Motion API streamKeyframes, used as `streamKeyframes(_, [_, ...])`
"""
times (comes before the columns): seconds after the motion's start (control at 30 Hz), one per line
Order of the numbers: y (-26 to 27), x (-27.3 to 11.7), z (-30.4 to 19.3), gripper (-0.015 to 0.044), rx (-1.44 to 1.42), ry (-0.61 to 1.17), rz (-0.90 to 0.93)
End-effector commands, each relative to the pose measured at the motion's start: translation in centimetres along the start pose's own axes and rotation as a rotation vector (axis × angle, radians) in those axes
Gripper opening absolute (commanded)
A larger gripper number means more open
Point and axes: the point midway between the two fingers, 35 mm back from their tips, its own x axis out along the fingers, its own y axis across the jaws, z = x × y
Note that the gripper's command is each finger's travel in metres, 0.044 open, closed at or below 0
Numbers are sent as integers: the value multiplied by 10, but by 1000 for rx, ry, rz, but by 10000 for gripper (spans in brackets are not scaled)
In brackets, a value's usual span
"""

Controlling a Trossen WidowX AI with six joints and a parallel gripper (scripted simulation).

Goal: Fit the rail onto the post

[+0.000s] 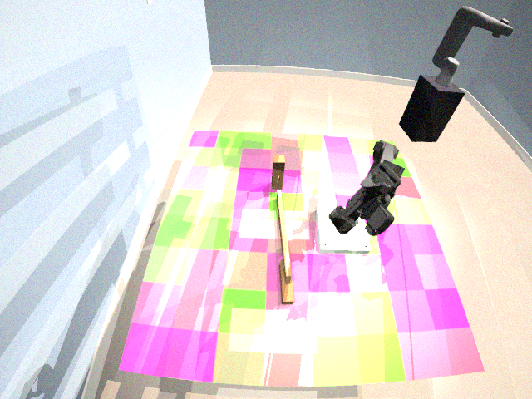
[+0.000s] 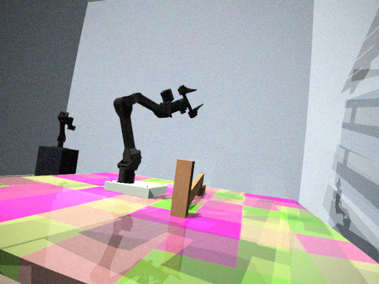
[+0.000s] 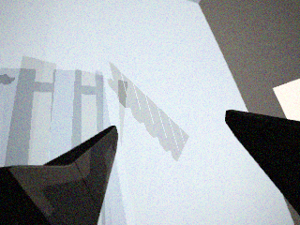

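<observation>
From top view, left to right: post (image 1: 278, 172) (image 2: 182, 187) upright, pegs exposed. Rail (image 1: 283, 233) (image 2: 197, 185) unfitted, near end low in front of post, far end at footboard block (image 1: 287, 297) (image 2: 202, 190). My claw (image 1: 361, 225) (image 2: 199, 97) (image 3: 171, 123): wide, empty, raised well above white base plate (image 1: 343, 248) (image 2: 137, 190). Second arm (image 1: 456, 36) (image 2: 61, 131) on black pedestal (image 1: 431, 109) (image 2: 56, 160).

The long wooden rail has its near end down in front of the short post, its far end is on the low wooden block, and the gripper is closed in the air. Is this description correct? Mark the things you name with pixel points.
Not quite: the gripper (image 1: 357, 226) (image 2: 199, 97) (image 3: 171, 123) is open, its fingers wide apart, as the wrist view shows. The rest of your description stands.
</observation>
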Motion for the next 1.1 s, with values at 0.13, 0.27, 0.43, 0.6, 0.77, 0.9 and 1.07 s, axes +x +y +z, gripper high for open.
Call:
streamKeyframes(0.13, [98, 28, -49, 440, -184, 31, 291])
streamKeyframes(0.27, [141, 27, -83, 440, -222, 66, 444])
streamKeyframes(0.43, [189, 18, -118, 440, -269, 93, 633])
streamKeyframes(0.6, [251, -14, -171, 440, -296, 134, 924])
streamKeyframes(0.77, [297, -64, -221, 440, -261, 191, 1217])
streamKeyframes(0.9, [322, -115, -258, 440, -186, 247, 1453])
streamKeyframes(1.07, [336, -184, -290, 440, -28, 326, 1731])
